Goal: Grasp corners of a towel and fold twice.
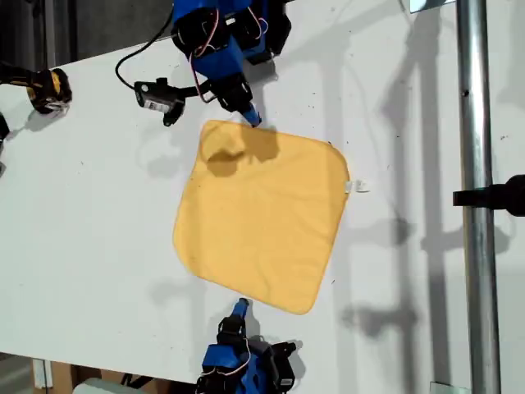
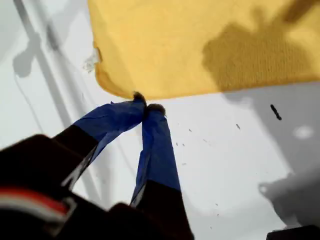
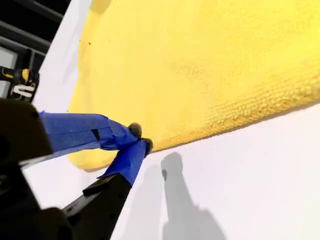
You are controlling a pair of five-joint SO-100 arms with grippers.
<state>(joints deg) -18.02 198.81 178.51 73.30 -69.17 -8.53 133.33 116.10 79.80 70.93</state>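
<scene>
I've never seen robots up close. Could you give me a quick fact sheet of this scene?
Towel: yellow, flat, unfolded
Tag: white, on the towel's edge at the exterior view's right
My first gripper: tips together at the towel's edge, exterior view's top
My second gripper: tips together at the opposite edge
Table: white

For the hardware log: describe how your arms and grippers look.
Both arms are blue plastic with black servo blocks and thin red-and-white cables. My first gripper and my second gripper have slim fingers wrapped in blue tape, with dark worn tips and black bases.
</scene>
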